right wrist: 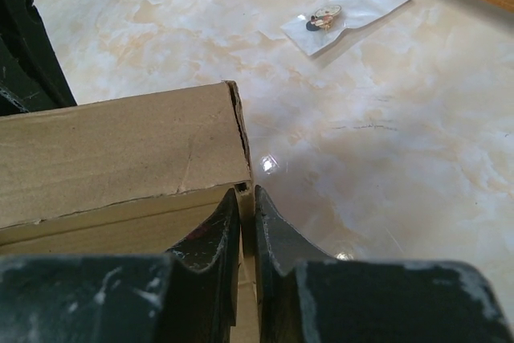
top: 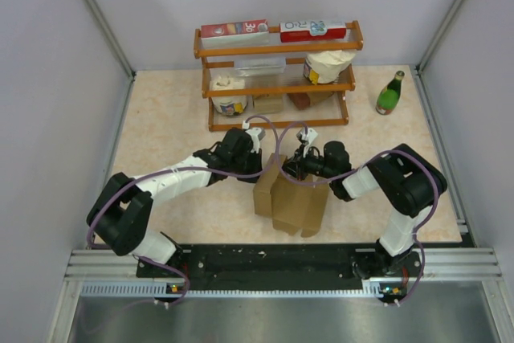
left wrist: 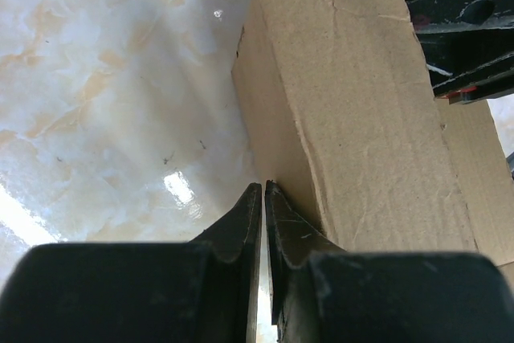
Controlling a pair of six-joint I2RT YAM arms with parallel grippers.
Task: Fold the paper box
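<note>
Jaws of the left gripper [left wrist: 263,185] are pressed together on nothing, tips just beside the plain brown cardboard box [top: 293,198], which sits at centre frame in the top view. The right gripper [right wrist: 246,190] looks pinched on the box's thin corner wall. I'd hold that pinch firm and push the left tips slowly along the crease, so the panel folds without buckling.

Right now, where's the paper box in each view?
Top external: paper box at the centre of the picture.
Left wrist: upper right, filling that side.
Right wrist: left side, mid-height.
Shared landmark: the marbled tabletop it stands on.
</note>
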